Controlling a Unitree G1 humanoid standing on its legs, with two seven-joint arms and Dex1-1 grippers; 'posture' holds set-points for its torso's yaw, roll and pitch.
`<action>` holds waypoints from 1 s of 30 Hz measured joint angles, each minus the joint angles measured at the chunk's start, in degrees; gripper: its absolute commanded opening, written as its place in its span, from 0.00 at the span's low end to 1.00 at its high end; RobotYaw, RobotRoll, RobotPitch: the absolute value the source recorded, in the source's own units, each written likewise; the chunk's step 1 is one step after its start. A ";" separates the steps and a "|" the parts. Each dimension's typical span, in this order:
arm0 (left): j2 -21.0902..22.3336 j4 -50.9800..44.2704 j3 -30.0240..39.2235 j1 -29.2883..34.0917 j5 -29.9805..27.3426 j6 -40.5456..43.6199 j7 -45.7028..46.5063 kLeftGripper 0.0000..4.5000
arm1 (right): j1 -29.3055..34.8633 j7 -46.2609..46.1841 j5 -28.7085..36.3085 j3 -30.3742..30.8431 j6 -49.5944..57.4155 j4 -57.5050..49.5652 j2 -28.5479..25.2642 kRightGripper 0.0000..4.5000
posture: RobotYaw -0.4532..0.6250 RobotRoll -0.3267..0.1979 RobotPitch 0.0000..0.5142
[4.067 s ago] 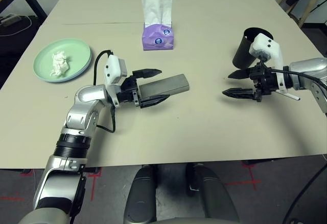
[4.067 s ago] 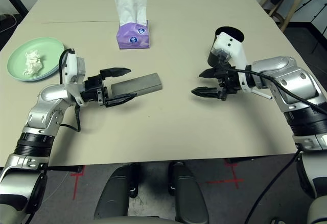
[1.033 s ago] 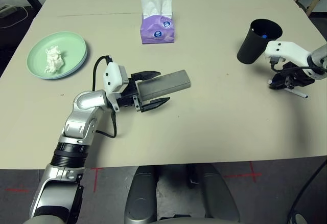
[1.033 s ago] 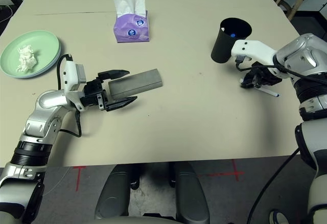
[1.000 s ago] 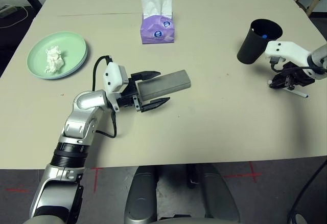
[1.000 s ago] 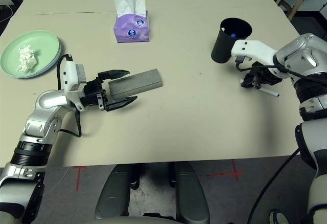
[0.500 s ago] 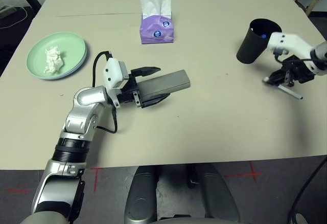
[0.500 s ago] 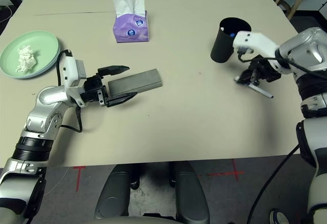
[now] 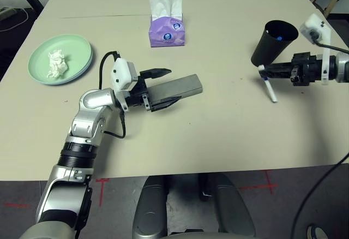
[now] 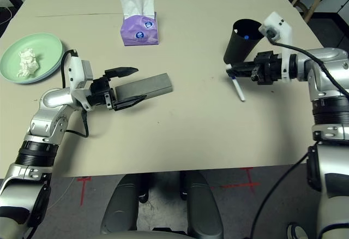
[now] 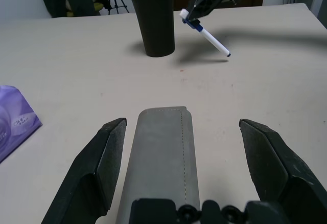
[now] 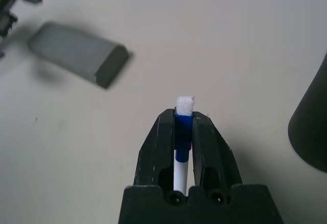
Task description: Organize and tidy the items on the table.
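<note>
Right wrist view: right gripper clenches a white pen, whose lower barrel is hidden. Left gripper straddles the grey glasses case, jaws released.

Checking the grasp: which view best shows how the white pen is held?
The right wrist view: the right tool is shut on the white pen at its blue band. The eye views show the pen hanging over the table; the left wrist view shows it distantly.

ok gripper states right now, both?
Left gripper: open, fingers either side of the grey glasses case.
Right gripper: shut on a white pen.
</note>
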 measured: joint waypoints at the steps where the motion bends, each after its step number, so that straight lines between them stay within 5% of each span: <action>1: -0.01 0.17 0.00 -0.01 0.03 -0.07 0.00 1.00 | 0.45 -1.46 0.99 -0.83 0.02 -0.42 0.74 0.07 | 0.48 0.62 0.38; 8: -0.44 0.80 -0.01 -0.41 0.19 -0.72 -0.03 1.00 | 1.84 -14.49 6.91 -7.36 -4.08 -4.74 8.71 0.07 | 0.47 0.62 0.37; 18: -0.74 3.02 -0.01 -1.00 0.29 -1.16 0.00 1.00 | 4.17 -26.96 8.74 -7.03 -12.92 -16.30 16.81 0.07 | 0.46 0.62 0.35; 30: -0.99 4.88 0.05 -2.64 0.34 -2.01 0.10 1.00 | -1.39 -38.45 5.70 -7.31 -28.33 -12.35 16.49 0.07 | 0.45 0.62 0.34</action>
